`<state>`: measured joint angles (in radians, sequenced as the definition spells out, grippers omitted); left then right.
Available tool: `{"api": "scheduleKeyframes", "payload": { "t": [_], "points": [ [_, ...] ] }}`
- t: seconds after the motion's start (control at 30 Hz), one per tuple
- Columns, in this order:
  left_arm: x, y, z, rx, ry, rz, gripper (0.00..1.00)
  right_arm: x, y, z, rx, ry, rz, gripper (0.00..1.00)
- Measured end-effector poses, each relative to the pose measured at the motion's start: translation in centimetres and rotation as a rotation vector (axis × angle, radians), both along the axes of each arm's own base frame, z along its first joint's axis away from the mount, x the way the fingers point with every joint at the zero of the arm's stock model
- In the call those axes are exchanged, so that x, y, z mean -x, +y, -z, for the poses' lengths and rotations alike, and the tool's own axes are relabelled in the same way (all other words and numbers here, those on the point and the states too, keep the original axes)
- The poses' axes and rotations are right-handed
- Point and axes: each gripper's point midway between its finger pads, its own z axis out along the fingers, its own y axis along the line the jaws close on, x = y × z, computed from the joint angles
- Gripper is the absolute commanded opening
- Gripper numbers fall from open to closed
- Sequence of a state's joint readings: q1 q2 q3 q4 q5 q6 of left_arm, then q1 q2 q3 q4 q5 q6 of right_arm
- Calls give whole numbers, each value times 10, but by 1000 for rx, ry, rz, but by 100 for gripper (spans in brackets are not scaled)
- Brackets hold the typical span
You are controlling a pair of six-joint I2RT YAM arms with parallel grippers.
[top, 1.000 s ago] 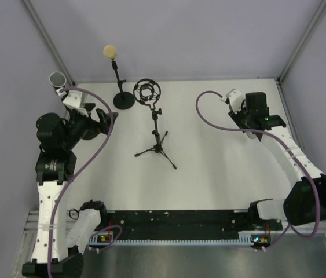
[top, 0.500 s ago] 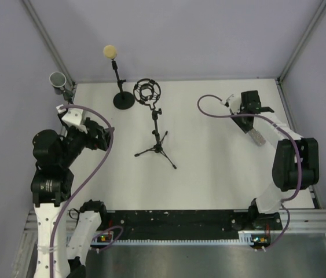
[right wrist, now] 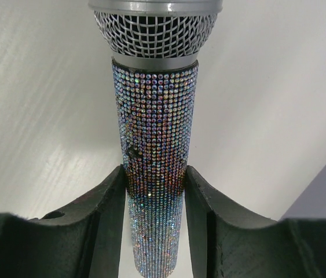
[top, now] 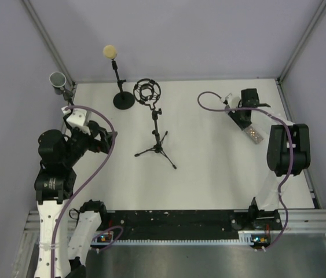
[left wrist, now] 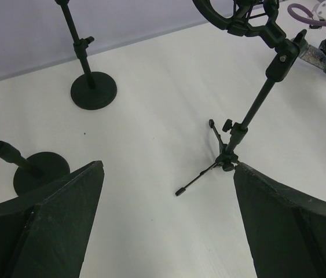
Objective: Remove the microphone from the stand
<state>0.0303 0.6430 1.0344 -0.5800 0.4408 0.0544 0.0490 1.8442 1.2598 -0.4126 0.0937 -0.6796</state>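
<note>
White tabletop (top: 209,179) between lilac walls, seen from above. Folded back within the last second from a long reach into a tight, upright crook at two o'clock: right gripper (top: 247,120), fingers (right wrist: 107,208) clamped on the lower handle of the microphone (top: 255,135), well apart from the tripod stand (top: 157,139) at centre. Drawn in over the same second from the grey-headed microphone (top: 57,80) at ten o'clock toward nine o'clock: left gripper (top: 107,138), fingers (left wrist: 58,220) spread wide on nothing. Shock mount (top: 146,91) atop the tripod, ring apparently empty. Removal done, by the look of it, with only a set-down left. Tapered handle crusted in neat rows of tiny iridescent rhinestones, plain metal band, silver wire-mesh head, pointing toward ten o'clock. Hard to tell whether resting on the surface or held just above it.
</note>
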Motion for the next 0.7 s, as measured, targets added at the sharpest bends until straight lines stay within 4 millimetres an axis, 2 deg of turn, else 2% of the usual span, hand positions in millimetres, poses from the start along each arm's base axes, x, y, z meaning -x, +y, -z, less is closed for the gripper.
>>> {"api": "scheduleKeyframes", "payload": {
  "t": [0.2,0.47,0.7],
  "points": [
    [0,-2,5,11,16,13,99,-1,17,3,-82,3,-46,30],
    [2,-6,4,39,22,33,99,2,19,15,-56,-3,-87,33],
    [3,-6,4,50,27,37,99,-3,22,15,14,-34,-117,60]
  ]
}}
